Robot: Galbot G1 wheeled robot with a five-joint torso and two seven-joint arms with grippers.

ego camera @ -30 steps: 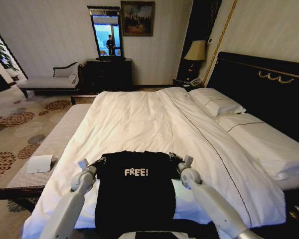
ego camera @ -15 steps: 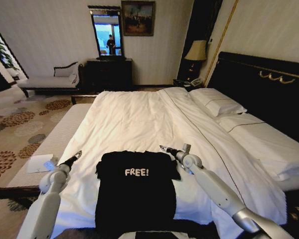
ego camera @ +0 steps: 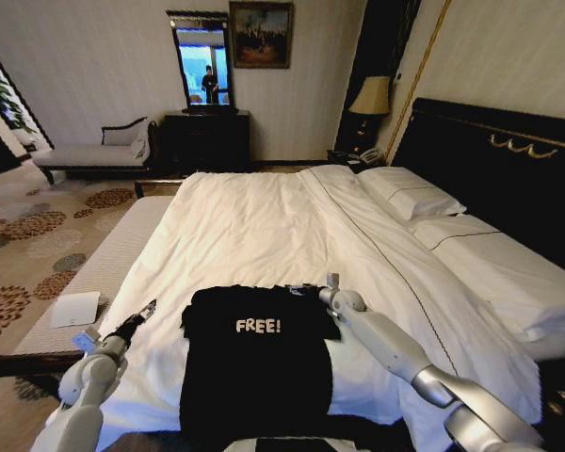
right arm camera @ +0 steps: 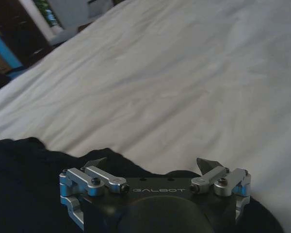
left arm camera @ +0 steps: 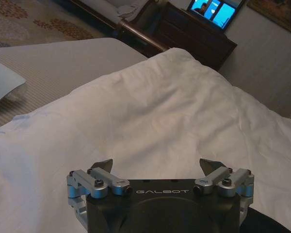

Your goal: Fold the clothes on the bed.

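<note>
A black short-sleeved T-shirt (ego camera: 256, 363) of soft, matte fabric lies spread flat at the lower centre of the head view, its white "FREE!" lettering facing up, on the near end of the bed (ego camera: 264, 226). The bed's white duvet is smooth cotton with shallow creases and a thin dark seam running diagonally toward the lower right; plump white pillows (ego camera: 410, 196) sit at the right against a tall, glossy dark wooden headboard (ego camera: 508, 160). The right gripper (ego camera: 311, 288) reaches in from the lower right, a pale, rounded arm ending at the shirt's upper right shoulder; in the right wrist view its jaws stand wide apart with nothing between them (right arm camera: 153, 165), low above the shirt's dark edge (right arm camera: 29, 184) where it meets the white sheet. The left gripper (ego camera: 143, 313) hangs at the lower left of the head view, off the shirt's left side over the duvet's edge; the left wrist view shows its jaws (left arm camera: 157, 167) likewise spread wide and empty above rumpled white bedding.
</note>
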